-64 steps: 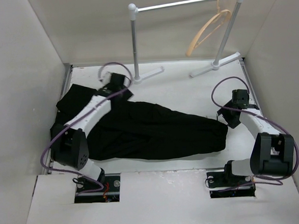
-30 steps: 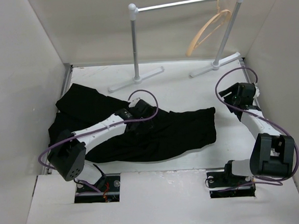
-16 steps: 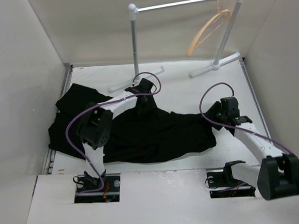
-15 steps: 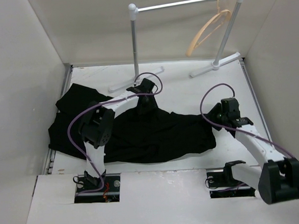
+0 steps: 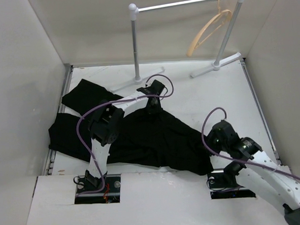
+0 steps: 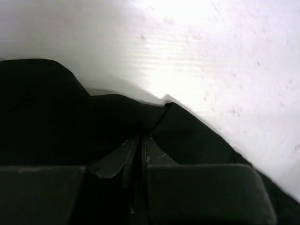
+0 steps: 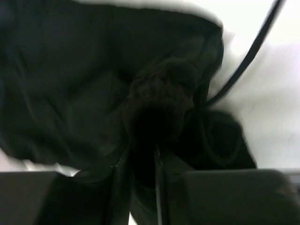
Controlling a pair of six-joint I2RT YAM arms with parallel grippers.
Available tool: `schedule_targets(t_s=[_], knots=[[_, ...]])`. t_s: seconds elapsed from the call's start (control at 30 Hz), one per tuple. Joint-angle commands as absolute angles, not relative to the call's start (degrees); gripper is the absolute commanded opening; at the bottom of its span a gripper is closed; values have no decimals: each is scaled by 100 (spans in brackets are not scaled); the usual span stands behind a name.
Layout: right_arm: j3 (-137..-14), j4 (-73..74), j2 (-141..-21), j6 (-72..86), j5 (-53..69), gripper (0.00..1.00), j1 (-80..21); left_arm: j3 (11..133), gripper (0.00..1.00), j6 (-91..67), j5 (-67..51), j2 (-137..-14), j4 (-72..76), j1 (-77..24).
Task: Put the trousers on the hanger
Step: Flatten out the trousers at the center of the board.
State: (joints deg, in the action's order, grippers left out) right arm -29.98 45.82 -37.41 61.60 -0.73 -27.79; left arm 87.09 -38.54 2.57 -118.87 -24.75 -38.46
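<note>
Black trousers dragged nearer front; left hand, right hand both clamping fabric.

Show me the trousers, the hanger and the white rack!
trousers point(image 5: 156, 137): top external view, middle of the black fabric.
hanger point(image 5: 192, 48): top external view, lower end of its tan frame.
white rack point(image 5: 135, 44): top external view, its left upright post.

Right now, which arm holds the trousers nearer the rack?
The left gripper, pinching the trousers at their far edge by the rack; the right gripper holds them close to its own base.
</note>
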Motion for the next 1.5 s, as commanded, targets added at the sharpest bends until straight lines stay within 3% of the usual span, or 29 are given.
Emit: schedule_targets(t_s=[0.0, 0.07, 0.17, 0.27, 0.33, 0.47, 0.63, 0.8, 1.0, 1.17, 1.2, 1.27, 1.3, 1.37, 1.47], knots=[[-2743, 5300, -3542, 7100, 281, 29, -3789, 8886, 2, -3893, 834, -11611, -2479, -3556], [-2681, 5326, -3585, 7294, 325, 36, -4317, 8886, 1, -4077, 992, -11366, -2391, -3336], [-2873, 5387, -3761, 7112, 186, 64, -4925, 8833, 1, -4245, 1160, -11066, -2303, -3011], [-3268, 5476, -3675, 6777, -157, 81, -4603, 8719, 5, -4280, 1310, -10872, -2294, -2729], [-3340, 5275, -3508, 6610, -263, 82, -4129, 8562, 10, -4254, 1178, -10758, -2285, -2606], [-3296, 4362, -3576, 6163, 209, 72, -2846, 7991, 21, -4271, 1134, -10407, -2127, -2483], [-3795, 4077, -4025, 5346, 580, 75, -1729, 7559, 28, -4272, 1073, -9951, -2197, -2421], [-3860, 5167, -4044, 4816, 2, 80, -1437, 7076, 30, -4236, 1011, -9247, -2197, -2430], [-4034, 4985, -4489, 5195, -1036, 79, -1516, 6584, 35, -4236, 792, -8684, -2328, -2430], [-3947, 4027, -5641, 5036, -476, 69, -1525, 6434, 44, -4210, 133, -8263, -2916, -3034], [-3929, 3877, -5738, 5054, -414, 63, -1525, 6381, 47, -4175, 27, -8192, -3092, -3306], [-4016, 3701, -5783, 5124, -422, 28, -1437, 6197, 51, -4131, -44, -8104, -3470, -3816], [-4147, 3613, -5661, 5194, -500, 18, -1428, 6014, 52, -4174, -18, -8025, -3654, -4158], [-4637, 3516, -5538, 5195, -806, 12, -1489, 5645, 56, -4306, 96, -7885, -3779, -4563], [-5613, 3848, -5764, 4870, -1133, 11, -1691, 5204, 58, -4543, 106, -7848, -3736, -4794]])
